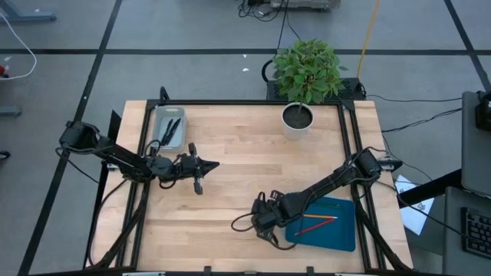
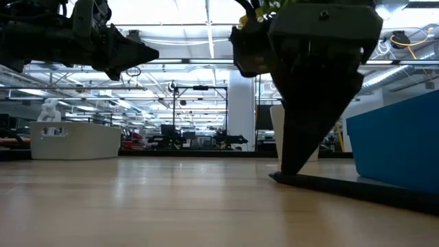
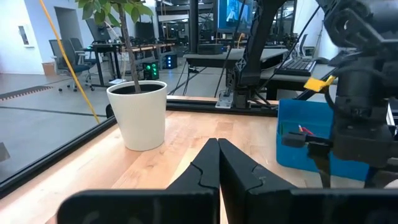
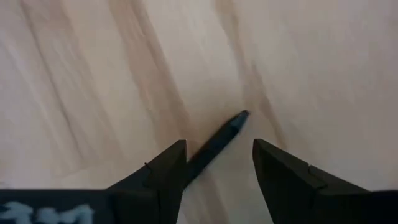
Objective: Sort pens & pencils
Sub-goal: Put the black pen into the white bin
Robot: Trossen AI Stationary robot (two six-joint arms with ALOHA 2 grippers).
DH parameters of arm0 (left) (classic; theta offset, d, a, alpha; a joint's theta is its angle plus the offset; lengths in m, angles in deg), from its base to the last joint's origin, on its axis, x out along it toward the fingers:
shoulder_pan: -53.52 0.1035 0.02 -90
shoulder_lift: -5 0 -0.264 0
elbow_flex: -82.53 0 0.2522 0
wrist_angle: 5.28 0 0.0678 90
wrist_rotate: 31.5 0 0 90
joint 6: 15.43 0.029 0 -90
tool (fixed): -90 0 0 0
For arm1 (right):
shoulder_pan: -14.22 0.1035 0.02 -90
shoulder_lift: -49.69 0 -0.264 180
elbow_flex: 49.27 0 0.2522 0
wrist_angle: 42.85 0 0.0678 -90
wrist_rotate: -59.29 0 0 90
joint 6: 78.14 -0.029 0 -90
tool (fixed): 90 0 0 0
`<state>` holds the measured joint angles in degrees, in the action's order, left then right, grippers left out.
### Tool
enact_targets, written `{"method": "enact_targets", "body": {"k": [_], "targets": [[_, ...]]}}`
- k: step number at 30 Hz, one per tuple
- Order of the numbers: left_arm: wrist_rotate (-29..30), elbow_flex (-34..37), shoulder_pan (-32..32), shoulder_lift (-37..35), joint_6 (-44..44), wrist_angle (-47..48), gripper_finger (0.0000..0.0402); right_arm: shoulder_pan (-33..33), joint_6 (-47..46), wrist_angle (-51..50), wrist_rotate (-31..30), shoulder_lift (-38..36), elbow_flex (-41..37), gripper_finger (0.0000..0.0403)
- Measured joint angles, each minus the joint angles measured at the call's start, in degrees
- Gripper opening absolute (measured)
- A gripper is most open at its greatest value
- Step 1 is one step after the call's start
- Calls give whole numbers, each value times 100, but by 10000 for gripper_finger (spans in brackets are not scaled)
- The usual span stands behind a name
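A black pen (image 4: 231, 126) lies flat on the wooden table. My right gripper (image 4: 219, 145) points steeply down over it, open, with one finger on each side of the pen, near the table's front edge (image 1: 265, 227). To its right, the blue tray (image 1: 337, 234) holds orange and red pencils (image 1: 316, 224). A pale tray (image 1: 169, 127) at the far left holds dark pens (image 1: 172, 129). My left gripper (image 1: 204, 165) hangs shut and level above the table's left half, with nothing in it. My right gripper stands over the black pen with one finger (image 4: 166, 173) close against the pen's side (image 4: 202, 155). I cannot tell whether that finger touches it. The pen lies on the table, slanting between the fingers.
A potted plant in a white pot (image 1: 297, 119) stands at the table's far edge, also seen in the left wrist view (image 3: 139, 116). Bare wood lies between the two arms (image 1: 245, 165). A black frame rail (image 1: 349, 146) runs along the table's right side.
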<state>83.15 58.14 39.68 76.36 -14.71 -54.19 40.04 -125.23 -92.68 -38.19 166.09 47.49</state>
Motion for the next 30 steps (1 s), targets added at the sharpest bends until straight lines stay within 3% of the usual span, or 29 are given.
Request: {"method": "enact_targets", "body": {"k": [11, 21, 30], "targets": [[-2, 0, 0, 0, -27, 1, 1, 0, -122, 910, 77, -44, -637, 160], [-3, 0, 0, 0, -126, 3, 4, -4, 405, 944, -19, -22, -648, 16], [-4, 0, 0, 0, -126, -1, 25, 0, 801, 1196, -204, -61, -660, 14]]}}
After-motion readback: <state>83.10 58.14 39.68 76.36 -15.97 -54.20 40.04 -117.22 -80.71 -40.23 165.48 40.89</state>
